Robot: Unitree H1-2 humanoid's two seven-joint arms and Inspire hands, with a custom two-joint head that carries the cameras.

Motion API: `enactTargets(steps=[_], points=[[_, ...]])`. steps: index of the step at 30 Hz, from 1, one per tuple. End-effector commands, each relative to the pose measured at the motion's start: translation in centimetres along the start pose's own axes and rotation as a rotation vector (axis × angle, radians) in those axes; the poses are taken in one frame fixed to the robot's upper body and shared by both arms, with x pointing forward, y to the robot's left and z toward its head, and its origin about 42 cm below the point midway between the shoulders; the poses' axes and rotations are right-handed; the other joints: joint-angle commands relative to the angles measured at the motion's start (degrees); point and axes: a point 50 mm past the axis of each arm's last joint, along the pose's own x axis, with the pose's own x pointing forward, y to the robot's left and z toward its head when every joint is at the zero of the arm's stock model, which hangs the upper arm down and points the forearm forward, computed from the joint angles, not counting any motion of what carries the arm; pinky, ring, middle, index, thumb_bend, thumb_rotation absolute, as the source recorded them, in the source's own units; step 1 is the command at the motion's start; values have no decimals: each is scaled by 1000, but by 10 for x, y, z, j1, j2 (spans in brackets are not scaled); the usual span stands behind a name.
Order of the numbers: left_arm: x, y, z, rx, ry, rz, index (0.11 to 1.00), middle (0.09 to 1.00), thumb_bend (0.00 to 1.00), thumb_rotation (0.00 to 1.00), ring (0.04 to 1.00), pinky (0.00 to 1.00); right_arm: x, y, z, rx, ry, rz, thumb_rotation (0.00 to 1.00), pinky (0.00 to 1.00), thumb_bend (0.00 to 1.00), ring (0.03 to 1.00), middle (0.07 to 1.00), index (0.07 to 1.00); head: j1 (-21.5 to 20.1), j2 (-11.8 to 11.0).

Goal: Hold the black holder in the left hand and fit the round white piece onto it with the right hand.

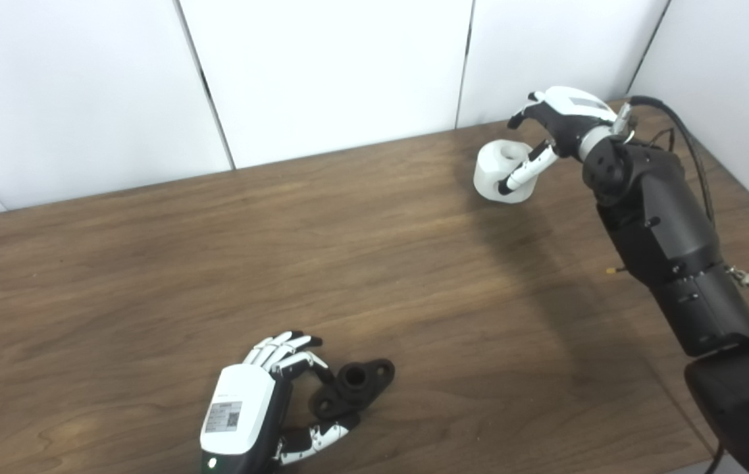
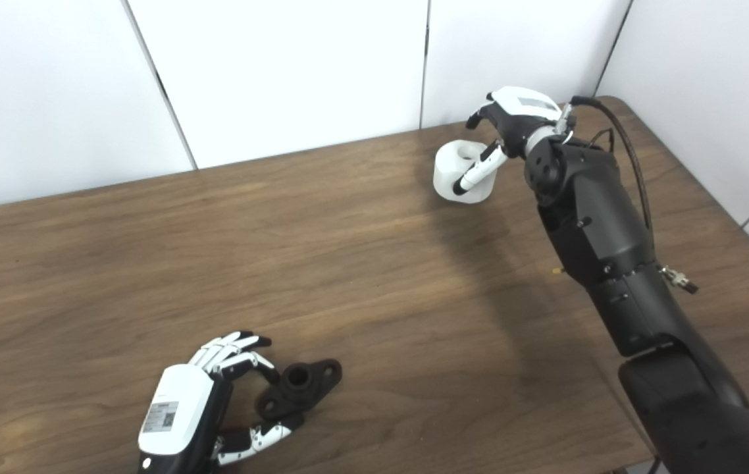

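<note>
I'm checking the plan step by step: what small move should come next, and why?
Probably lower the right hand onto the round white piece and close on it. The left hand's fingers curl around the holder, which seems to lie on the table, while the right hand at the far end is still open over the round white piece.

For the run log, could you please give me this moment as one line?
left hand: holding holder, on table | right hand: open over white piece, far right | not yet fitted
</note>
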Motion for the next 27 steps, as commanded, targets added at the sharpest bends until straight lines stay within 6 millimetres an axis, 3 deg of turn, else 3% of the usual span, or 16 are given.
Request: enactTargets(steps=[1,8,27], points=[[-23,-23,-21,48,81,-164,489,777,517,45,841,820,1,-34,7,-8,-8,-97,352,1000,1000,1000,1000,793,0,0],[-24,-23,-21,64,68,-156,489,773,518,46,834,806,5,-28,9,-18,-36,-63,375,1000,984,1000,1000,766,2,3],[-23,-22,-18,63,67,-153,488,769,518,46,827,800,8,-24,10,-38,-75,-92,298,1000,877,1000,963,669,5,4]])
